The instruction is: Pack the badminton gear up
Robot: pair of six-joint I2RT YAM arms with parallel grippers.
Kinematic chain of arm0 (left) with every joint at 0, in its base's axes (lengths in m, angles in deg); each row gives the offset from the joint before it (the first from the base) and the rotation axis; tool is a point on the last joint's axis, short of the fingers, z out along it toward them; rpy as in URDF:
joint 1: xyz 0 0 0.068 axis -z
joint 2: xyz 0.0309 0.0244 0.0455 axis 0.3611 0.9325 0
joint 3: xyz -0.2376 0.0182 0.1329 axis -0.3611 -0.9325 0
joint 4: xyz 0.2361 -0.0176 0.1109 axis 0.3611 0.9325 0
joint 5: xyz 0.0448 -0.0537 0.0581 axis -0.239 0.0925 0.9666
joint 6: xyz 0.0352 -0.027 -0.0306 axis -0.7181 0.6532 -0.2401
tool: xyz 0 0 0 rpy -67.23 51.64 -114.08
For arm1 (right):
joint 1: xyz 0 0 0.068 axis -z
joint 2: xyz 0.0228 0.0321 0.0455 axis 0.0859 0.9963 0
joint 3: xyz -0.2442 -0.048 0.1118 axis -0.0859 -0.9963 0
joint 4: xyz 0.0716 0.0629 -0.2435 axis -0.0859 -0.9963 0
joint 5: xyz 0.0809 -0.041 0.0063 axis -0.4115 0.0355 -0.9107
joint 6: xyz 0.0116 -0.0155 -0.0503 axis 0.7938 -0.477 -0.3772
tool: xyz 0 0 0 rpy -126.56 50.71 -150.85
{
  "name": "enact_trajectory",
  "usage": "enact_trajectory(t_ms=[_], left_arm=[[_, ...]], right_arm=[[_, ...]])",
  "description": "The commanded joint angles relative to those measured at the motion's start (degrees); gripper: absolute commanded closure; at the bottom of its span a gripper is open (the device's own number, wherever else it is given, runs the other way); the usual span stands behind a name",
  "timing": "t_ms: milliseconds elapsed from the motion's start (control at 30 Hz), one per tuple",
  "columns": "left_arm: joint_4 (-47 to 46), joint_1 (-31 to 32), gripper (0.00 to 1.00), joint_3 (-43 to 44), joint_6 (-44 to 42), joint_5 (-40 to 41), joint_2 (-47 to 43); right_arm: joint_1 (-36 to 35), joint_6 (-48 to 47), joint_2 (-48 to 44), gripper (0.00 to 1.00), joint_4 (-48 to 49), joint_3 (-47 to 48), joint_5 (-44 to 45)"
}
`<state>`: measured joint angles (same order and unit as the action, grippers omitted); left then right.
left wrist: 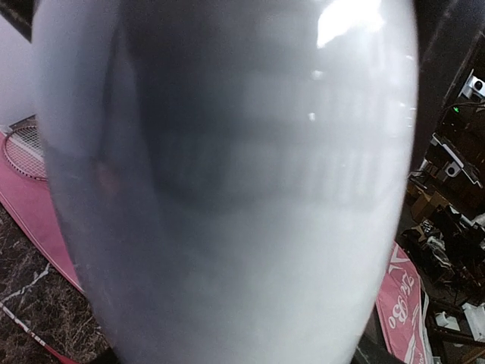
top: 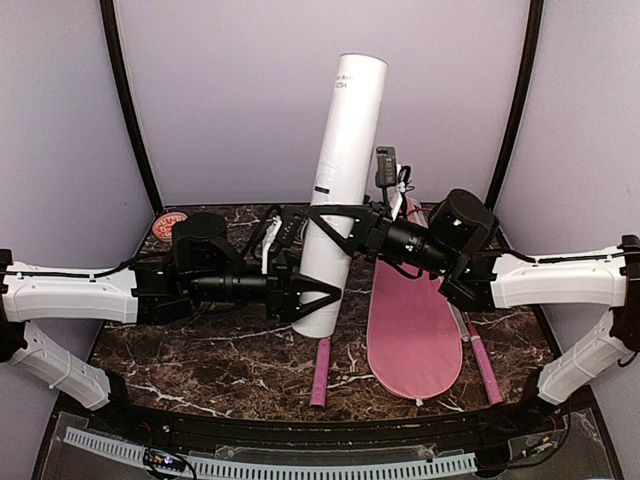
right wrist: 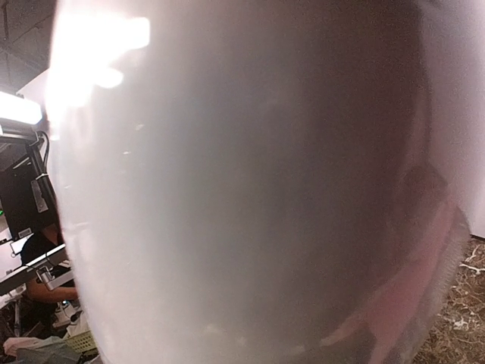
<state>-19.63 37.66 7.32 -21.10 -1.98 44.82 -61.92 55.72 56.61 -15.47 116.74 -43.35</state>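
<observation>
- You have the long white cardboard tube (top: 350, 130) held up in the air above the middle of the dark marbled surface (top: 200, 350). It is tilted, with its top leaning away and to the right.
- Your left gripper (top: 322, 287) reaches in from the left at the tube's lower part. Its jaws sit one on each side of the tube. The near finger crosses the front of the tube and the far one is hidden behind it, so you cannot tell whether they press it or only flank it.
- Your right gripper (top: 326, 216) comes in from the right, higher up near the tube's middle. Its jaws are closed around the tube with the near finger laid across the front.
- In both wrist views the tube (left wrist: 227, 189) (right wrist: 242, 189) fills almost the whole picture, blurred and very close to the lens.
- The pink racket-shaped bag (top: 415, 330) lies flat on the surface below and to the right of the tube's base, beneath the right arm.
- One pink racket handle (top: 322, 370) lies on the surface below the tube's base. A second handle (top: 485, 365) lies along the bag's right edge.
- In the left wrist view a red racket head (left wrist: 26, 148) rests on the bag beside the tube.
</observation>
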Motion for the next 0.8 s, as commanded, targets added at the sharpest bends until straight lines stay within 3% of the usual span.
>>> enact_trajectory(t_ms=[0, 200, 467, 600, 767], left_arm=[[-2.68, 0.23, 0.36, 1.24, 0.71, -1.86, -0.08], [-1.88, 0.16, 0.50, 0.11, 0.67, 2.24, -2.22], [4.73, -2.39, 0.55, -2.28, 2.77, 7.38, -6.35], [13.10, -8.71, 0.55, -2.38, 4.73, 7.18, -8.63], [35.48, -19.39, 0.56, 2.19, 2.34, 9.53, -8.47]], right_arm=[[0.13, 1.32, 0.06, 0.58, 7.01, -0.18, -2.38], [0.30, 0.62, -1.08, 0.54, 5.75, -1.68, -0.48], [1.12, -2.63, -4.53, 0.01, 1.03, -3.17, 3.37], [2.63, -3.70, -6.98, 0.00, -3.10, -4.47, 5.93], [4.83, -5.79, -10.77, 0.00, -10.64, -6.57, 8.82]])
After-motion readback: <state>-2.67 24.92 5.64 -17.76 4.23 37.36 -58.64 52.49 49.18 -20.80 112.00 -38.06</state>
